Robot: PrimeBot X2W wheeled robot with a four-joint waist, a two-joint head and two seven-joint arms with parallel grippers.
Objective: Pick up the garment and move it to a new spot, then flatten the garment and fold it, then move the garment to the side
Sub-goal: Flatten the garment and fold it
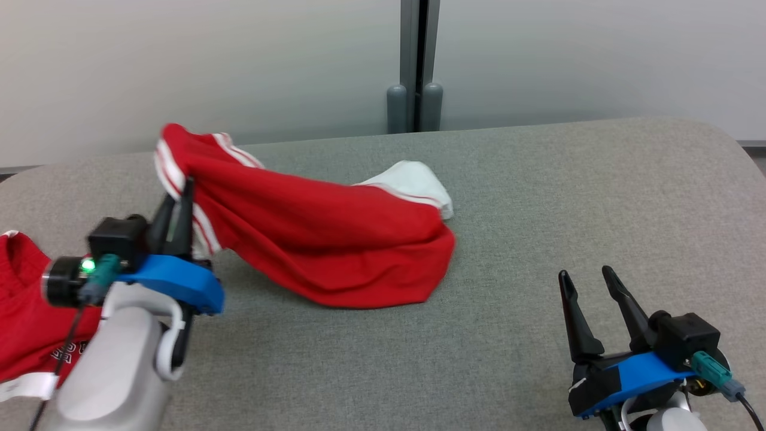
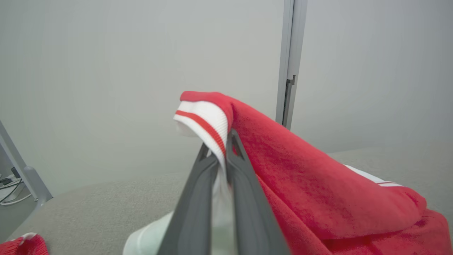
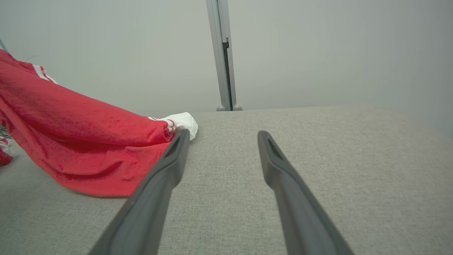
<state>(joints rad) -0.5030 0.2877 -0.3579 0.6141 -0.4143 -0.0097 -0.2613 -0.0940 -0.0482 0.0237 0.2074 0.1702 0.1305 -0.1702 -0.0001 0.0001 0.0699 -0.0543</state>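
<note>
One edge pinched, the rest draped on the grey padded surface (image 1: 538, 197).
Left gripper (image 1: 182, 197) is clamped on the white-striped ribbed band (image 2: 205, 120) of the red garment (image 1: 323, 239), holding its left end raised; its right end lies mid-surface. Right gripper (image 1: 585, 274) stands wide open and empty, near right. The cloth looks soft, light and limp, so the thick band probably gives the surest hold.

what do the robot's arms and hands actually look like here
Both the left hand and right hand have two long, dark, tapered fingers on a bright blue mount, with a black camera block and a teal plug feeding a dark cable. The left wrist shows a lit green light and a pale grey forearm.
</note>
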